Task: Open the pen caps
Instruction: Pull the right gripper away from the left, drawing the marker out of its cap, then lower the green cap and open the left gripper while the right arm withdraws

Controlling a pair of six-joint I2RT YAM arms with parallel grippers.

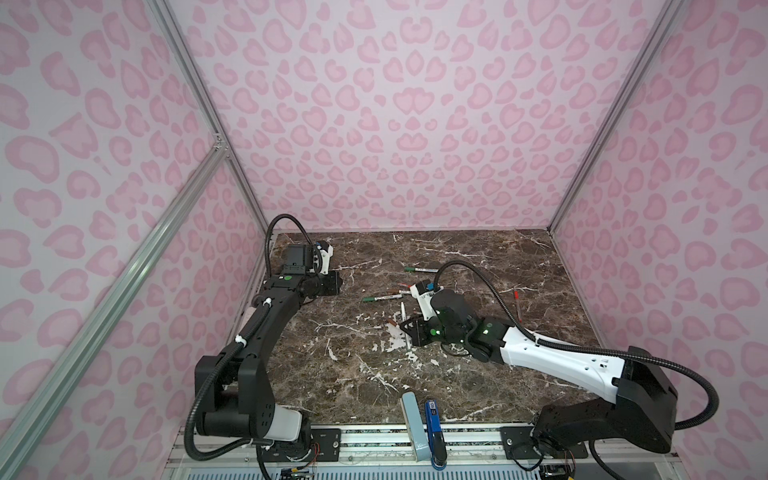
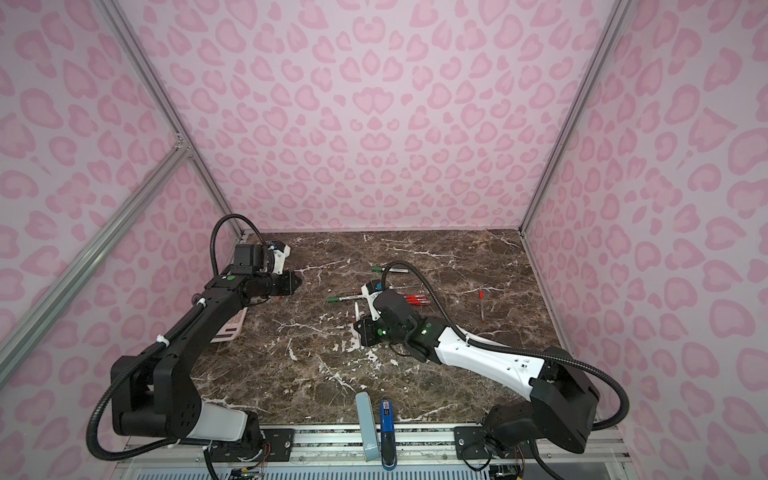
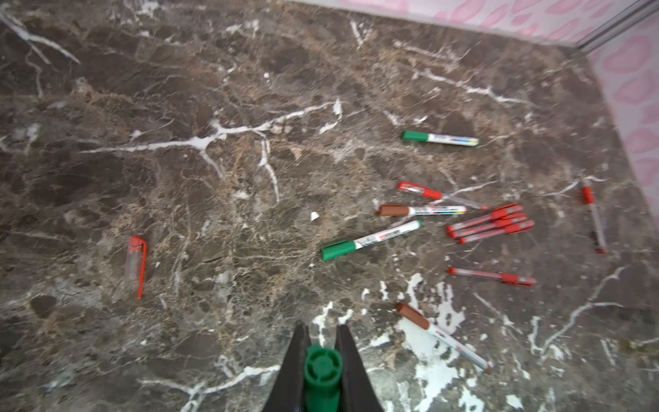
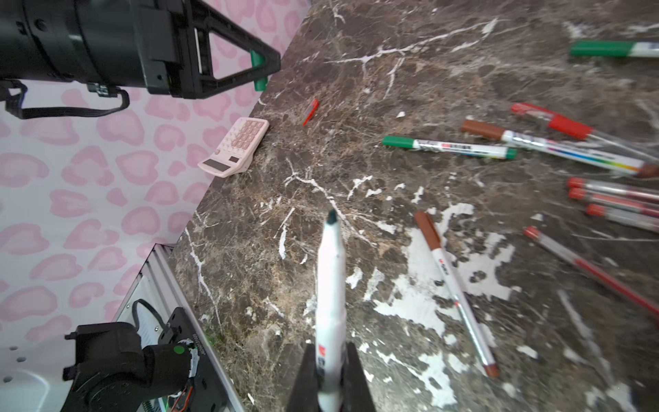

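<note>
My left gripper is shut on a green pen cap, held in the air near the left wall; it also shows in a top view. My right gripper is shut on an uncapped white marker whose dark tip points away over the table, also seen in a top view. On the marble lie two green-capped markers, two brown-capped markers, a bundle of red pens, further single red pens and a loose red cap.
A pink calculator lies at the table's left edge under my left arm. A pale blue bar and a blue stapler-like object sit at the front edge. Pink patterned walls enclose three sides.
</note>
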